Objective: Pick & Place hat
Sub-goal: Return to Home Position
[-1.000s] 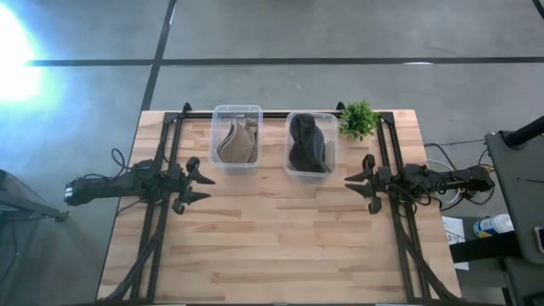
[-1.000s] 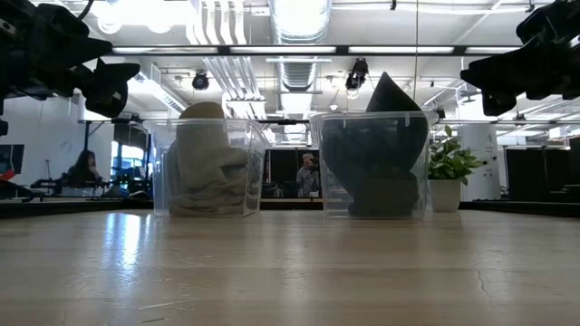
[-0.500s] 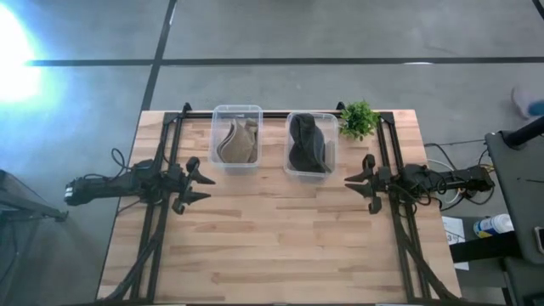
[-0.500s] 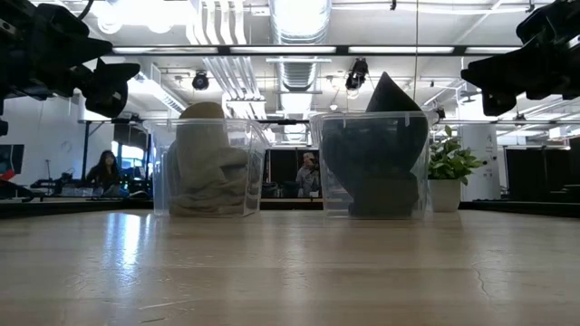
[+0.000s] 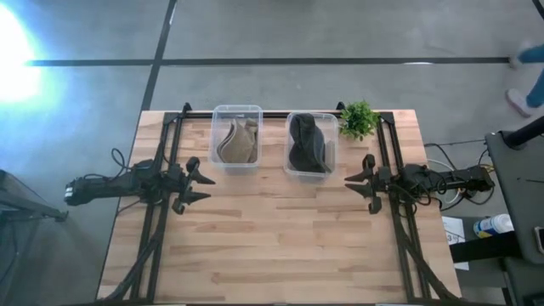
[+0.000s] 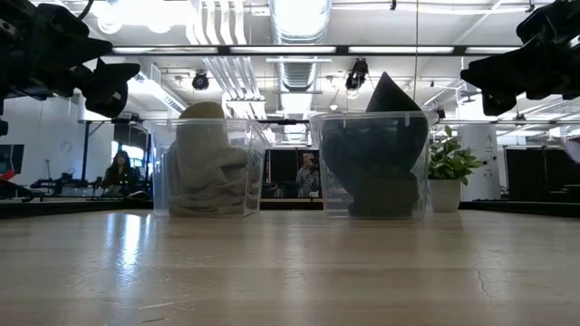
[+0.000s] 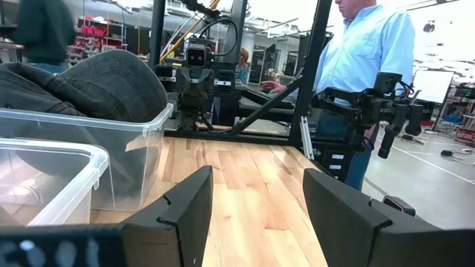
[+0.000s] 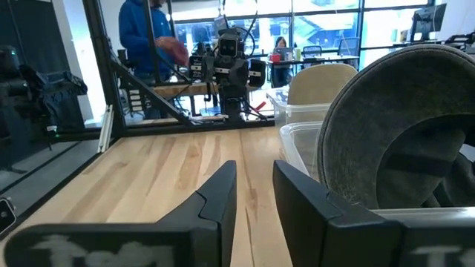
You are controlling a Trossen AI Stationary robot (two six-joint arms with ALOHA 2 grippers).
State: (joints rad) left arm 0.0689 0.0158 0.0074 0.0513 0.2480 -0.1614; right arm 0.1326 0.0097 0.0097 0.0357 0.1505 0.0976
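A tan hat (image 5: pixel 235 141) sits in the left clear bin (image 5: pixel 236 110), and a dark grey hat (image 5: pixel 306 144) sits in the right clear bin (image 5: pixel 311 173). Both stand near the table's far edge; in the low view the tan hat (image 6: pixel 207 167) and the dark hat (image 6: pixel 376 149) rise above the bin rims. My left gripper (image 5: pixel 202 184) hovers open at the left side, level with the bins' near walls. My right gripper (image 5: pixel 355 186) hovers open at the right side. The dark hat (image 7: pixel 96 85) shows in the left wrist view; both hats (image 8: pixel 404 141) show in the right wrist view.
A small potted plant (image 5: pixel 358 119) stands at the far edge, right of the dark hat's bin. Black frame rails (image 5: pixel 166 161) run along both table sides. Bare wood (image 5: pixel 272 238) lies between the arms and toward the near edge. A person stands beyond the table in each wrist view.
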